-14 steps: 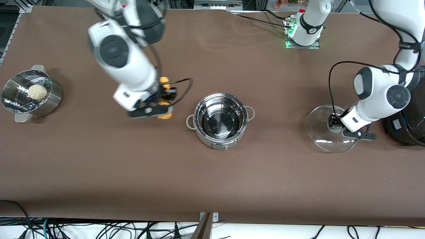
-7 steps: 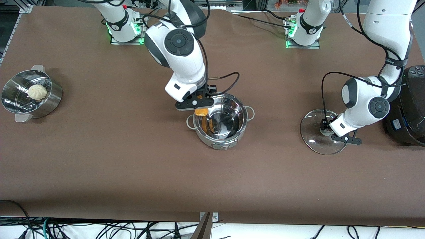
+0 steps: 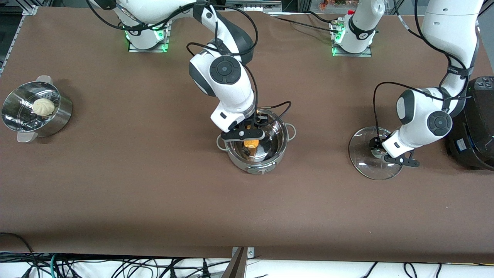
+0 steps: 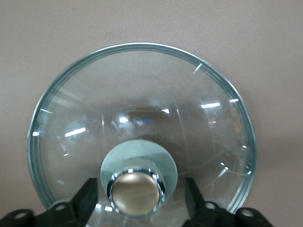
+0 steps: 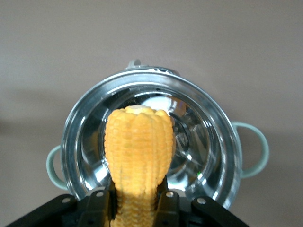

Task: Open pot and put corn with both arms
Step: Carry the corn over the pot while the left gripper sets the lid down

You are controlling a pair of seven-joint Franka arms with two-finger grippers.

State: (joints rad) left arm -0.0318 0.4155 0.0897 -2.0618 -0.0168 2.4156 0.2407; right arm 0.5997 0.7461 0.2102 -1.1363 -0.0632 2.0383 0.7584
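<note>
The steel pot (image 3: 257, 165) stands open at the table's middle. My right gripper (image 3: 247, 135) is shut on the yellow corn (image 3: 251, 143) and holds it upright over the pot's opening. In the right wrist view the corn (image 5: 138, 146) stands between my right gripper's (image 5: 137, 196) fingers, above the pot's rim (image 5: 213, 124). The glass lid (image 3: 364, 166) lies on the table toward the left arm's end. My left gripper (image 3: 380, 151) is at its knob. In the left wrist view my left gripper (image 4: 139, 198) is open, its fingers either side of the knob (image 4: 136, 191) of the lid (image 4: 142, 94).
A perforated steel steamer (image 3: 58, 119) with a white bun (image 3: 43, 107) stands at the right arm's end of the table. A large black cooker (image 3: 476, 131) stands at the left arm's end, close beside the left arm.
My right gripper has carried the corn from beside the pot to over its opening. My left gripper and the lid have shifted slightly toward the pot.
</note>
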